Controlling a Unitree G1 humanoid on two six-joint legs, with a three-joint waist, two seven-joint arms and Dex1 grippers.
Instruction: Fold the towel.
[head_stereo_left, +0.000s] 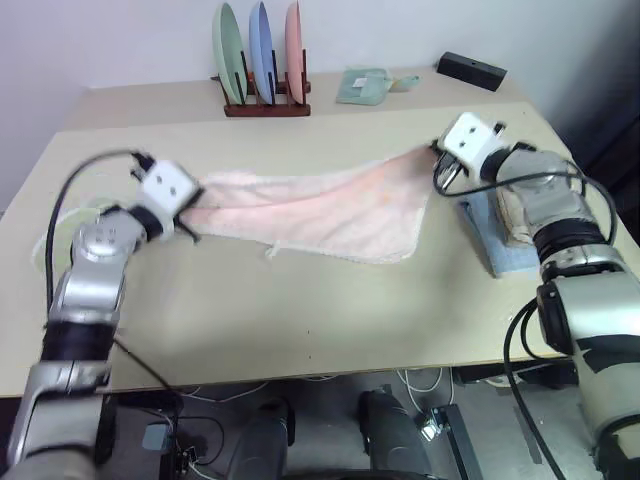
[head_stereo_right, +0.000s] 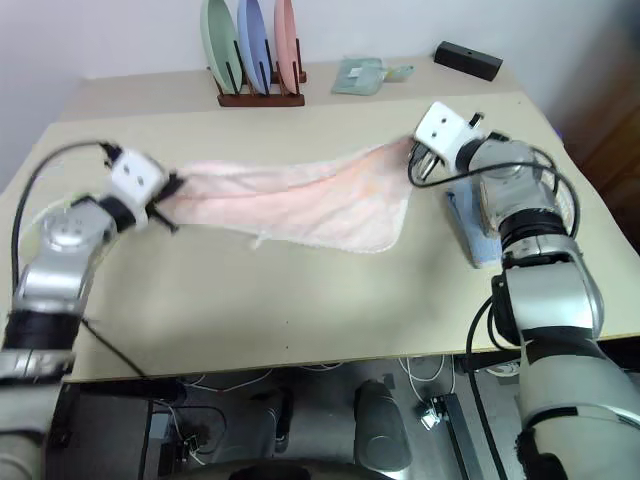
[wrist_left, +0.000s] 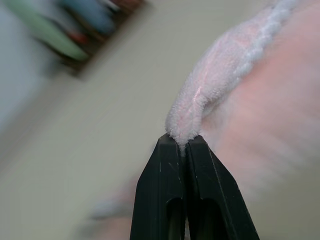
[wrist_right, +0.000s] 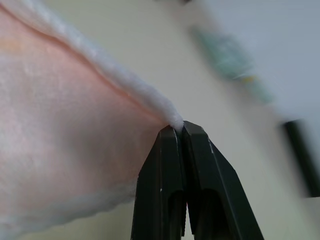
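- The table (head_stereo_left: 300, 330) is a wide beige top; its near half is bare.
- The towel (head_stereo_left: 330, 210), pale pink with a white scalloped edge, is stretched across the middle of the table from left to right. Its two ends are lifted off the surface, and the near edge sags down to the table toward the right.
- The left gripper (head_stereo_left: 193, 205) is at the left end of the towel. In the left wrist view its two black fingers (wrist_left: 165, 195) are pressed together with a bunched fold of the towel pinched at their tips.
- The right gripper (head_stereo_left: 436, 152) is at the far right corner of the towel, held higher than the left end. In the right wrist view its fingers (wrist_right: 165, 195) are closed tight on the white edging of that corner.
- A folded blue cloth (head_stereo_left: 505, 250) lies on the right side of the table, partly under the right arm, with a beige cloth (head_stereo_left: 515, 222) on top of it.
- A wooden rack (head_stereo_left: 265, 100) stands at the far edge and holds three upright plates: green (head_stereo_left: 228, 55), blue (head_stereo_left: 261, 50) and pink (head_stereo_left: 294, 50).
- A small green packet (head_stereo_left: 362, 86) lies to the right of the rack.
- A black box (head_stereo_left: 472, 70) sits at the far right corner.
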